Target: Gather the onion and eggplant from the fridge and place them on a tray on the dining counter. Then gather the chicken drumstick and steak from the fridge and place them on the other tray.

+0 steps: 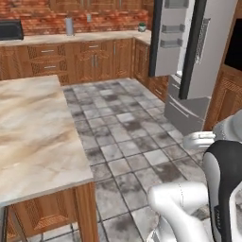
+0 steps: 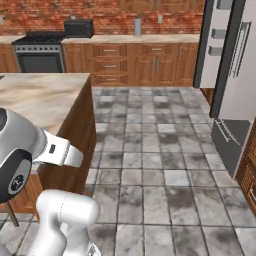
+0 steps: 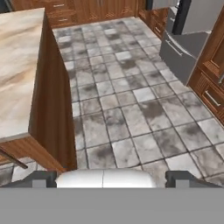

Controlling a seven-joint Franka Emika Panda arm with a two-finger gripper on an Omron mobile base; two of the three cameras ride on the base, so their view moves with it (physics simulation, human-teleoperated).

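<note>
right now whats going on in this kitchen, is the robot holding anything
No. The gripper is open and holds nothing, pointing down at the tiled floor. The robot stands on the floor between the dining counter and the fridge, which has both doors swung open. No food or tray is in sight on the part of the counter that shows.
</note>
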